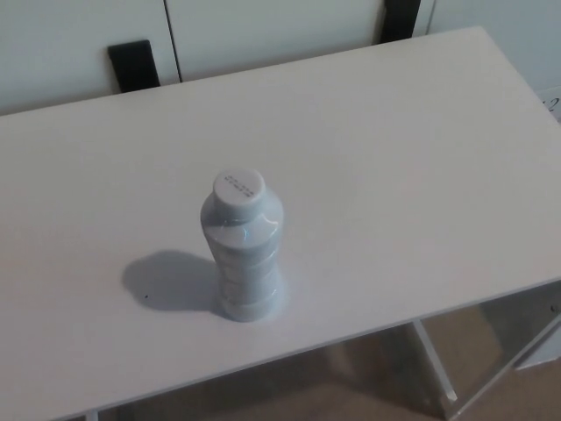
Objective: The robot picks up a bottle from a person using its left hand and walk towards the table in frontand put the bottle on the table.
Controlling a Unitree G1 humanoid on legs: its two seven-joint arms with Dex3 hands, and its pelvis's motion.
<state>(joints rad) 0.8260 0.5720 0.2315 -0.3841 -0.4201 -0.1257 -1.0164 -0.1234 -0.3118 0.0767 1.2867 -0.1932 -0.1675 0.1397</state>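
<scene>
A pale grey-white bottle [243, 246] with a white cap stands upright on the white table [394, 158], near the table's front edge and a little left of the middle. It casts a shadow to its left. Nothing touches it. Neither of my hands shows in the head view.
The table's front edge runs from lower left up to the right, with its white legs [434, 368] and the beige floor [351, 395] below. Behind the table are white cabinet fronts [263, 31] with two black blocks [133, 63] against them.
</scene>
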